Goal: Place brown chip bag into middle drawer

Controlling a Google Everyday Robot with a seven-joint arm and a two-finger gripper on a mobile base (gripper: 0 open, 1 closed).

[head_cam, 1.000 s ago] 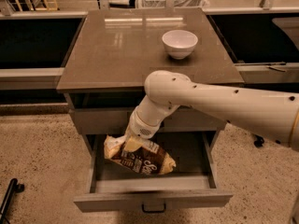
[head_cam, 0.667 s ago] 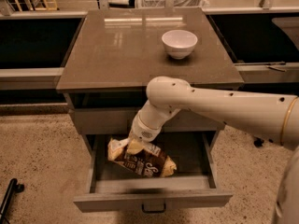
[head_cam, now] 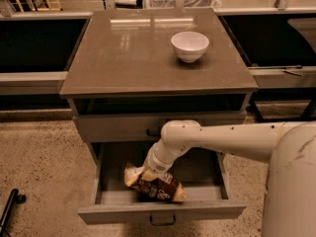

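The brown chip bag [head_cam: 157, 185] lies tilted inside the open middle drawer [head_cam: 113, 197], its cream ends pointing up-left and down-right. My gripper [head_cam: 148, 175] reaches down into the drawer from the right and is opening at the bag's upper left part. The white wrist hides most of the gripper. The bag's lower right end is close to the drawer floor, near the drawer front [head_cam: 207, 211]. The drawer's small dark handle [head_cam: 163, 221] shows at the bottom edge.
A white bowl [head_cam: 189, 46] stands on the brown cabinet top [head_cam: 128, 53]. The closed handled drawer front [head_cam: 113, 128] sits just above my arm. A dark wheeled leg [head_cam: 11, 206] is on the speckled floor at the lower left. Dark counters flank the cabinet.
My gripper has moved lower into the drawer with the bag, and the bag now sits nearer the drawer floor. The camera view has not shifted.
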